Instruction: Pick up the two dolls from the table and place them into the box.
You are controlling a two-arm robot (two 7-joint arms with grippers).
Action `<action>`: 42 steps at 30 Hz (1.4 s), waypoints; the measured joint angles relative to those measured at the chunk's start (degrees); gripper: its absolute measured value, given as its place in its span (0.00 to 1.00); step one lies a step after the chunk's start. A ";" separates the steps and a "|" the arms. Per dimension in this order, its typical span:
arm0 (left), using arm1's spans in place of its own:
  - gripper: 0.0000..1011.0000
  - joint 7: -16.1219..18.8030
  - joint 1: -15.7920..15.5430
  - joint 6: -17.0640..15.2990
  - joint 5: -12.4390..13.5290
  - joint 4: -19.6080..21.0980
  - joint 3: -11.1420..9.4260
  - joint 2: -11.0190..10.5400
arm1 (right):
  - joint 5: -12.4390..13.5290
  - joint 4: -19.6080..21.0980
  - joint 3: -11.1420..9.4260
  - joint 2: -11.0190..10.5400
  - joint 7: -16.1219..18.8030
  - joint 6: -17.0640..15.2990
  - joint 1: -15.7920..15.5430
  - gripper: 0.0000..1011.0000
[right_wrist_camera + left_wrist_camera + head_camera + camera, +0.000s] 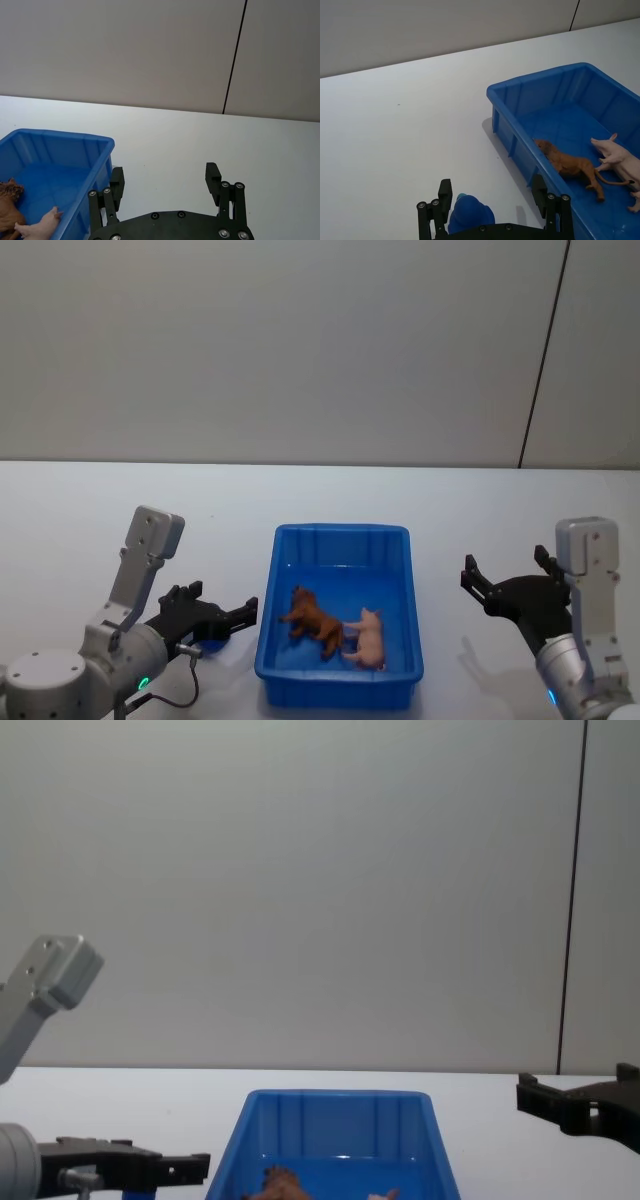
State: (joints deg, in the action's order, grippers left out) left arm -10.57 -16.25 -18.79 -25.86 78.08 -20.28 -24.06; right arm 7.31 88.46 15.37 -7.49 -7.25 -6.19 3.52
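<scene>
Both dolls lie inside the blue box [340, 533] near its front wall: the reddish-brown doll [315, 620] on the left, the pale pink doll [371, 641] beside it on the right. In the left wrist view the brown doll [571, 163] and the pink doll [620, 158] rest on the box [540, 80] floor. My left gripper [220, 605] is open just left of the box, holding nothing. To the box's right my right gripper [505, 568] is open and empty too; its wrist view has the box [55, 136] at one side.
A small blue ball [469, 214] sits on the white table [80, 510] under my left gripper [492, 192], close to the box's left wall. Bare tabletop stretches behind the box and under my right gripper [165, 176]. A plain grey wall stands behind.
</scene>
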 joint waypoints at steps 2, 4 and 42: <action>0.99 -0.02 -0.09 -0.22 -0.06 -0.19 -0.07 0.14 | 0.00 0.00 0.00 0.00 0.00 0.00 0.00 0.99; 0.99 0.00 -0.14 -0.55 -0.17 -0.34 -0.14 0.30 | 0.00 0.00 0.00 0.00 0.01 0.00 0.00 0.99; 0.45 1.37 -0.52 -4.73 2.02 -1.32 0.00 0.54 | 0.00 0.00 0.00 0.00 0.01 -0.01 0.00 0.99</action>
State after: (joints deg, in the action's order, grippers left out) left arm -9.20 -16.77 -23.52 -23.84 76.76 -20.28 -23.51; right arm 7.31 88.46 15.37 -7.49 -7.23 -6.20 3.53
